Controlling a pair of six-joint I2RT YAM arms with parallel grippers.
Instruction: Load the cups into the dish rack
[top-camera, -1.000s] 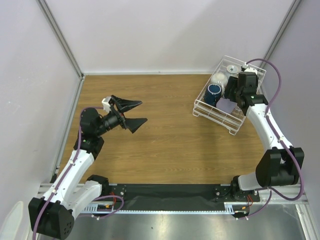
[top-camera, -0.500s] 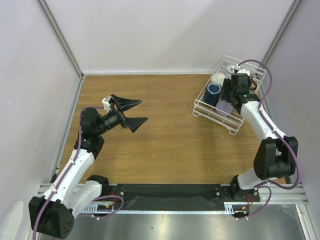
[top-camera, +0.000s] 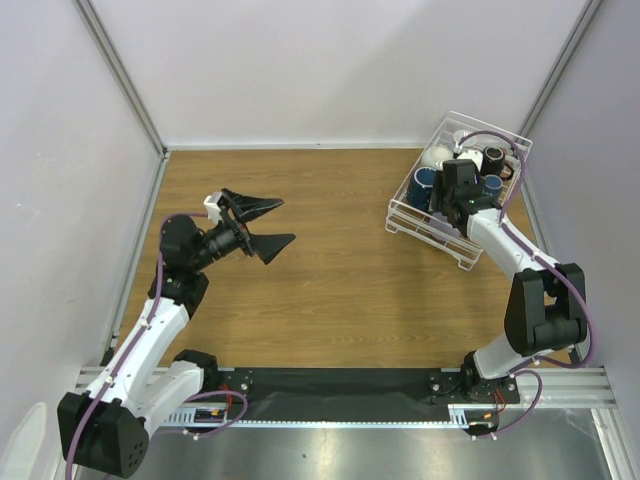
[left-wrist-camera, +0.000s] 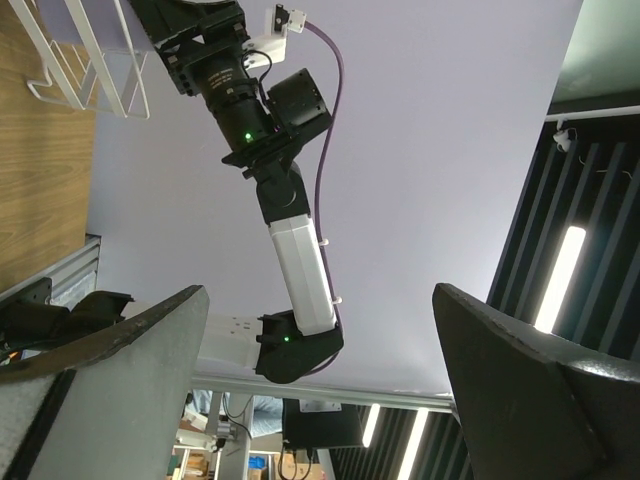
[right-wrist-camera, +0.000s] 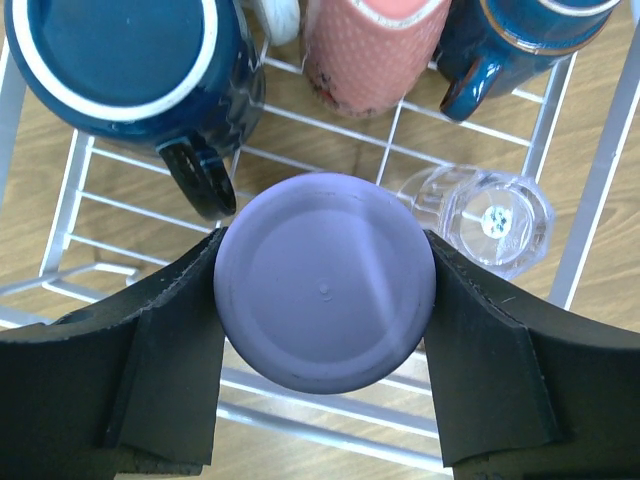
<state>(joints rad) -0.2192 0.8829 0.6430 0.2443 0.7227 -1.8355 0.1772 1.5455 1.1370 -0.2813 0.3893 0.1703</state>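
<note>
The white wire dish rack (top-camera: 413, 226) stands at the far right of the table. My right gripper (top-camera: 447, 207) is down inside it, shut on the upside-down lavender tumbler (right-wrist-camera: 325, 285), whose base fills the gap between both pads. Around the tumbler in the rack (right-wrist-camera: 590, 180) are a navy mug (right-wrist-camera: 125, 60), a terracotta cup (right-wrist-camera: 365, 45), a second navy cup (right-wrist-camera: 520, 35) and a clear glass (right-wrist-camera: 485, 215). From above I also see a pale mug (top-camera: 437, 157) and a black mug (top-camera: 494, 158). My left gripper (top-camera: 270, 225) is open and empty, held above the table's left part.
The left wrist view looks across at the right arm (left-wrist-camera: 290, 230) and a corner of the rack (left-wrist-camera: 90, 60). Lilac walls close in the table on three sides, and the rack sits close to the right wall (top-camera: 600, 150).
My right gripper has moved down with the lavender tumbler, lower among the cups. The left arm has not moved.
</note>
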